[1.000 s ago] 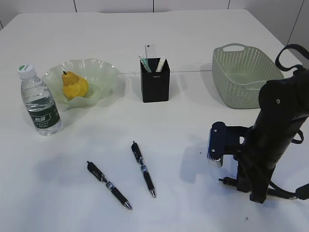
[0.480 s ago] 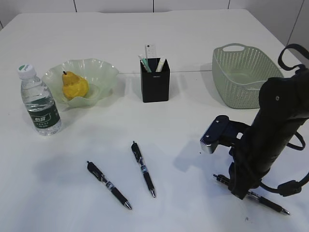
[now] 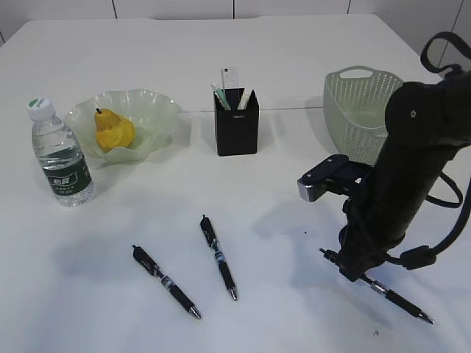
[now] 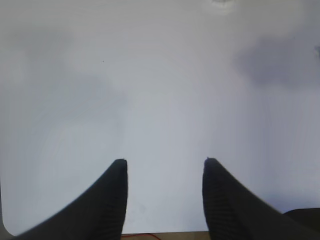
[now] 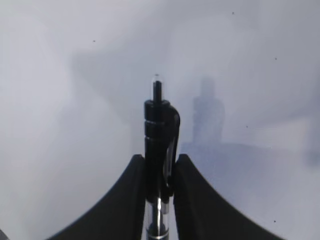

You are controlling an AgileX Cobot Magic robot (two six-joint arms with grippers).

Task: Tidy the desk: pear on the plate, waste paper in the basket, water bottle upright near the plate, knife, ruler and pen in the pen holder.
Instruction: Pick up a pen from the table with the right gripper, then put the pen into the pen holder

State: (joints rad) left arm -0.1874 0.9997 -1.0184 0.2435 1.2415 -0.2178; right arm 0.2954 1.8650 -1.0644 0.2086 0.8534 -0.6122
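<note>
My right gripper (image 3: 355, 266) (image 5: 159, 157) is shut on a black pen (image 5: 159, 125), held near its clip end. The pen (image 3: 390, 296) slants down to the right just above the desk (image 3: 294, 59). Two more black pens (image 3: 165, 281) (image 3: 218, 256) lie at the front. The yellow pear (image 3: 112, 131) sits in the green plate (image 3: 158, 110), with the water bottle (image 3: 62, 158) upright to its left. The black pen holder (image 3: 236, 125) holds the ruler (image 3: 229, 76) and other pale items; I cannot pick out the knife. The waste paper is out of view. My left gripper (image 4: 165, 161) is open over bare desk.
The grey-green basket (image 3: 360, 110) stands at the back right, just behind my right arm (image 3: 412, 162). A cable (image 3: 434, 250) loops from that arm on the right. The left arm does not show in the exterior view.
The right arm has risen and swung back toward the basket, lifting the pen it grips off the desk. Everything else stays where it was.
</note>
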